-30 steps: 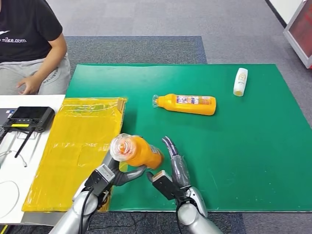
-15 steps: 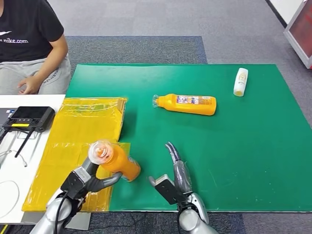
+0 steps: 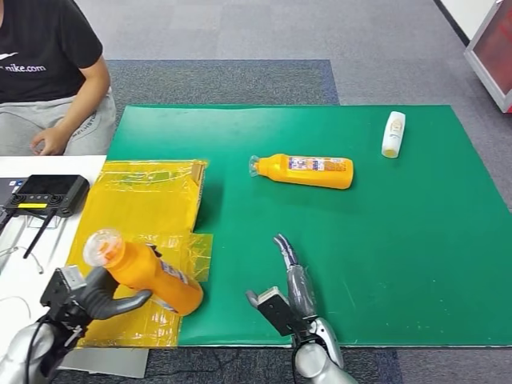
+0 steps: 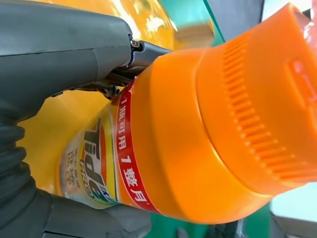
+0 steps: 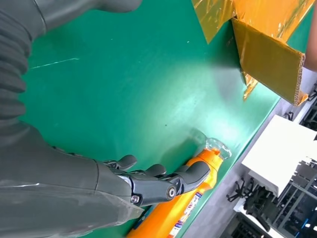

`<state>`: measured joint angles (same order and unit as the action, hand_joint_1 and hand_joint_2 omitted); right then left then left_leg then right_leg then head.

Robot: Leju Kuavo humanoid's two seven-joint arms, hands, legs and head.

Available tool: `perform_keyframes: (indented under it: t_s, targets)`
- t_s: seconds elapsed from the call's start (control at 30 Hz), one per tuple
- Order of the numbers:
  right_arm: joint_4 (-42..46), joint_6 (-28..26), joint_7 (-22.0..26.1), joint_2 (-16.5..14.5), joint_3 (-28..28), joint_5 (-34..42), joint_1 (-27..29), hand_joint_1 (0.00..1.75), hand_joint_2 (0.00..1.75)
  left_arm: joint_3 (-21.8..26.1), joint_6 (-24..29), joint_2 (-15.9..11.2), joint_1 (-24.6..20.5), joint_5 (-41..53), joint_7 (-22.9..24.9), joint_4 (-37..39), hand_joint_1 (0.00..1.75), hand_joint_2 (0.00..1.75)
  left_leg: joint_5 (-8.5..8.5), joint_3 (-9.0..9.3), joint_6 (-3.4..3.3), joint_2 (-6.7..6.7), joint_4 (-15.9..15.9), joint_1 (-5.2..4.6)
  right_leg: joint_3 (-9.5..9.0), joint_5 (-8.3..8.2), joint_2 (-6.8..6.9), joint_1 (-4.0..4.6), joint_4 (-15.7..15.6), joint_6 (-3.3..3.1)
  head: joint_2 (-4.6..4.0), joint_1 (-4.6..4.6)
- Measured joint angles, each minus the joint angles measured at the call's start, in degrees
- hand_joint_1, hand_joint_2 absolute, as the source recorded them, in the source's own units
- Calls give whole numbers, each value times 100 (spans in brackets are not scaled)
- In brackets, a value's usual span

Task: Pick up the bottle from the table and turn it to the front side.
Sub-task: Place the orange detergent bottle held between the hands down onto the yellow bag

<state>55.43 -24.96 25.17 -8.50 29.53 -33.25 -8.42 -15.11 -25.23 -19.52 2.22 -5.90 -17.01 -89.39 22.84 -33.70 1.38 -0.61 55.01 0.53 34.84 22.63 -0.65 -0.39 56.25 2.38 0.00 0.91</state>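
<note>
Green mat [image 3: 362, 264] covers the table, grey carpet [image 3: 242, 32] beyond it at 12 o'clock. White side table [image 3: 18, 280] at 9 o'clock carries a black controller [image 3: 45, 194]. Cardboard covered in yellow tape lies over the mat's 9 o'clock edge, part of it folded up like a flap. A seated person in a black shirt [image 3: 42, 48] is at 10 o'clock, one hand on the knee. Second orange bottle [image 3: 302, 170] lies on its side mid-mat, cap toward 9 o'clock; small white bottle [image 3: 393, 134] lies at 2 o'clock, well apart.

Left hand [image 3: 97, 296] at 7 o'clock grips the orange Tide bottle [image 3: 148, 272] over the yellow cardboard, tilted, cap end toward 10 o'clock; label with red band shows in the left wrist view. Right hand [image 3: 286, 292] at 6 o'clock hovers above the mat, fingers spread, holding nothing.
</note>
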Motion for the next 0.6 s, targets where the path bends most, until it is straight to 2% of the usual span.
perform_keyframes:
  t_s: [0.13,0.3,0.43,0.6]
  targets:
    - [-95,-16,55,-9,-2,44,-44,0,175,355,-159,-542,-42,-70,162,-138,175,175,-5,0,8,0,0,7,2,1,1,9,0,-7,0,-1]
    - [-149,-26,71,-20,-2,74,-62,0,175,632,-218,-1032,-267,-82,333,-179,175,175,-7,-1,9,-1,0,7,-1,-3,1,11,1,-10,0,-1]
    - [-168,-29,73,-23,-2,78,-63,0,175,759,-249,-1274,-475,-101,388,-203,175,175,-7,-1,9,-1,1,6,-1,-5,1,11,0,-11,0,1]
    - [-182,-37,85,-24,-2,88,-67,0,175,816,-240,-1407,-636,-128,399,-217,175,175,-7,-2,10,-1,1,6,1,-5,1,11,0,-12,0,-1]
